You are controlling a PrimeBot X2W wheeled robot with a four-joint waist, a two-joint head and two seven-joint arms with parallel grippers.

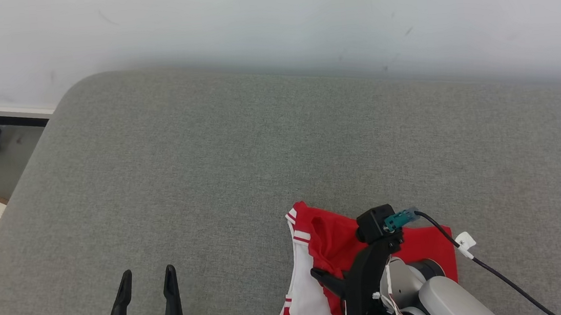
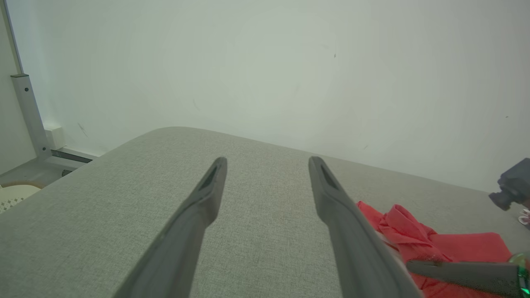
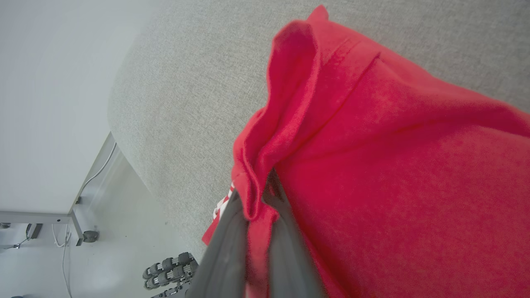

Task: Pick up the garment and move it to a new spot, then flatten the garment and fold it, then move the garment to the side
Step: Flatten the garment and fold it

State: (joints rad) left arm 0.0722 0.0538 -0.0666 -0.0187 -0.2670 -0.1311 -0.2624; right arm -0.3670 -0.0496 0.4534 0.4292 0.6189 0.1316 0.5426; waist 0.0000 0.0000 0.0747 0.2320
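Lengthwise toward the wall [image 1: 267, 14] lies the garment [image 1: 330, 239], right tool [image 3: 257, 206] clamped on its fold, left tool [image 1: 148, 279] apart.

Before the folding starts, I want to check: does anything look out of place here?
The red garment is crumpled, not flat: a ridge of it is pinched in the right pincer. The left pincer is open over bare cushion. Nothing looks torn.

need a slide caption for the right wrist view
Right claw shut on a fold of the red garment lying on the grey cushion.
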